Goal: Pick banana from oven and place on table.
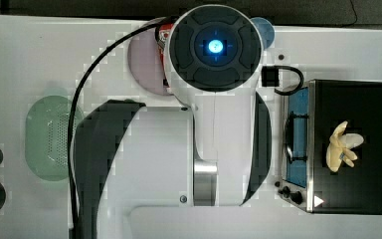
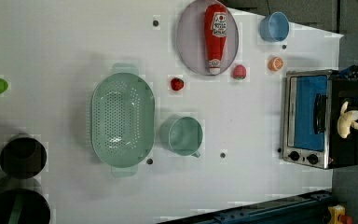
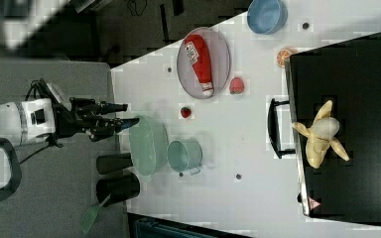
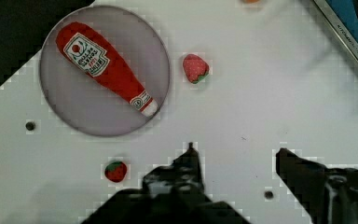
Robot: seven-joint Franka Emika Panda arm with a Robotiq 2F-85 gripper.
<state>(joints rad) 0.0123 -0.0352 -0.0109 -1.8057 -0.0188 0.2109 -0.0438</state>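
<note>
Broadly, the table point(image 2: 51, 42) carries everything, though in the top view the arm point(image 1: 216, 99) hides its middle. At the left view's right edge the oven point(image 2: 317, 121) stands, its far side just inside the frame. On its black roof lies the banana point(image 3: 321, 136), peel splayed. The gripper point(image 4: 235, 154) hangs with jaws wide and empty above bare tabletop, fingertips in full view.

Cream-yellow banana point(image 3: 321, 136), black oven point(image 3: 349, 124), white hole-dotted table point(image 2: 74, 42).
</note>
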